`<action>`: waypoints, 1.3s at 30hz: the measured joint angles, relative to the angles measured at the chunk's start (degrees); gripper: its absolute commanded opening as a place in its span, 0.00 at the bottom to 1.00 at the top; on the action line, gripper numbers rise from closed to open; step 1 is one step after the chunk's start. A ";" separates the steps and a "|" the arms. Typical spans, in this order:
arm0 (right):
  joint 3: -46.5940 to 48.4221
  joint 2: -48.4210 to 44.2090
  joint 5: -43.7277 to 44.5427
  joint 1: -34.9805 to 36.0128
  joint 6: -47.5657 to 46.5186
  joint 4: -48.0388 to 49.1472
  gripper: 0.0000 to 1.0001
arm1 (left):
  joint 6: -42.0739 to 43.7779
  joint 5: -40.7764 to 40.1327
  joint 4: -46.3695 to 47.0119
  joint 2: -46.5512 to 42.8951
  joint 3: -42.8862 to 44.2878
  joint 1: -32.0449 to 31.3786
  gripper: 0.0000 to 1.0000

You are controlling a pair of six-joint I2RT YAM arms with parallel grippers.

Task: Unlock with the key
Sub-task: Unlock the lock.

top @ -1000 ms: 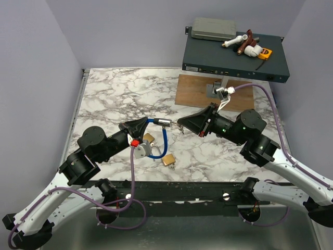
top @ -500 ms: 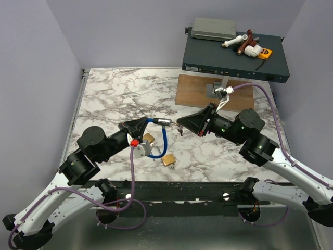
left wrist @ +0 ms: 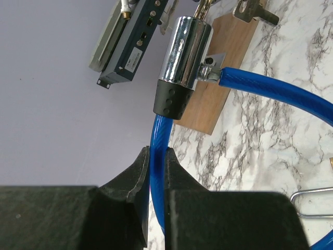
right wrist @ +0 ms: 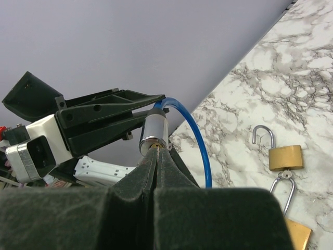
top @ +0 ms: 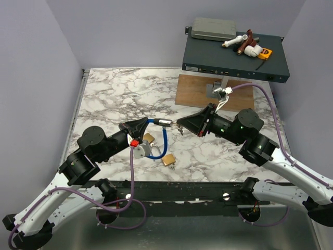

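From above, the left gripper (top: 144, 122) and right gripper (top: 179, 124) meet nose to nose over the middle of the marble table (top: 114, 94), with a chrome lock cylinder (top: 165, 123) between them. How each grips is too small to read there.

The left wrist view settles one side. Its jaws stand narrow, clamped on the blue cable (left wrist: 157, 156) just below the cylinder's black rubber collar, and the cylinder is held up off the marble. That view also shows a dark, key-shaped cluster (left wrist: 253, 11) dangling past the cylinder's far end.

The right wrist view settles the other side. Its fingers are pressed together right against the cylinder's end face, pinching the key (right wrist: 157, 148). Only this view shows clearly that both brass padlocks, one (right wrist: 285, 156) above the other (right wrist: 297, 233), lie with their shackles swung open.

The table's left edge and the lilac wall are close to the left arm, with bare marble on the far left. The padlocks lie near, under the cable's loop. On the right, a wooden board (top: 197, 91) and a dark rack unit (top: 234, 60) sit beyond the right arm, near its wrist.

Only a slim, pale sliver of the key shows (the fingers hide the rest), at the centre of the cylinder's face. I cannot tell how deep it sits.
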 measured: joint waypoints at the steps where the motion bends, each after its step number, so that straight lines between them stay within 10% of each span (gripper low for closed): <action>1: 0.00 0.04 0.00 0.00 0.00 0.02 0.01 | -0.04 0.00 0.00 0.02 0.00 0.00 0.00; 17: 0.20 3.65 -0.07 2.03 0.02 2.43 0.01 | -0.70 0.24 -0.90 1.05 0.13 0.44 0.00; 25: 3.30 5.49 0.04 3.19 -0.48 1.73 0.49 | -1.36 -0.42 -2.12 1.20 0.31 0.74 0.00; 39: 9.46 -4.04 6.34 3.74 -7.13 -13.35 0.52 | -9.22 -0.24 -3.37 2.40 0.46 1.14 0.00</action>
